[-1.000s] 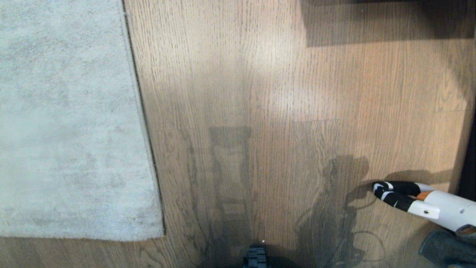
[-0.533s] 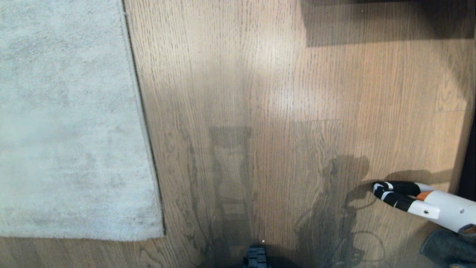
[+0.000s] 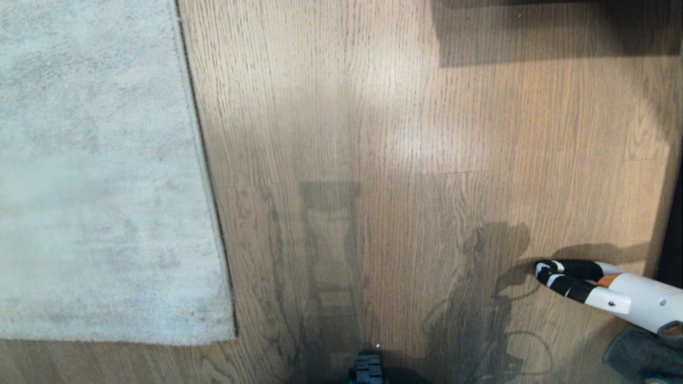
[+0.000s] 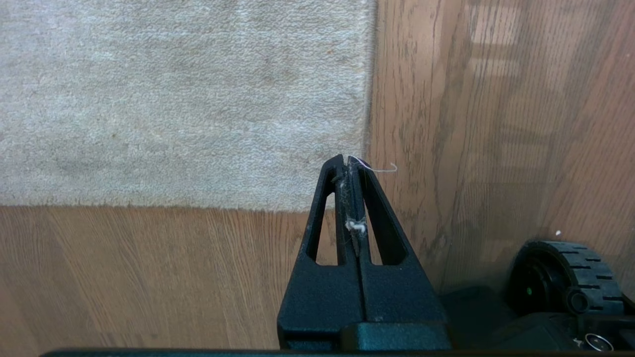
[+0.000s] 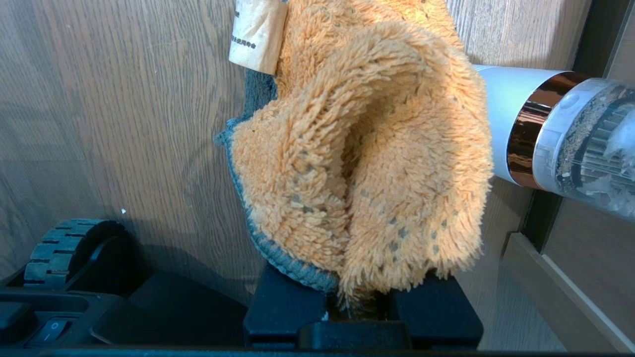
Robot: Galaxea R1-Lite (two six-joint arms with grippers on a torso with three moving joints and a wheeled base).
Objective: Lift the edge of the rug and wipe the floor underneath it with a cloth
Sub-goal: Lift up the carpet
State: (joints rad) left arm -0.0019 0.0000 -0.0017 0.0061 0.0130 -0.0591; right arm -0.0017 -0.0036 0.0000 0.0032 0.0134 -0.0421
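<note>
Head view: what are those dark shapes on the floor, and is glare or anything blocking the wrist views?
Head view: the dark shapes on the floor are shadows, with a bright glare patch further out. Left wrist view: even light, rug edge clear beyond the left gripper. Right wrist view: the cloth fills the middle, hiding the right gripper.

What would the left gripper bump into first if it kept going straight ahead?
Probably the rug. The left gripper, jaws shut, points at the rug's corner right by the edge, with bare floor just beside it. Its height above the rug is unclear, so it might brush that corner or the floor.
</note>
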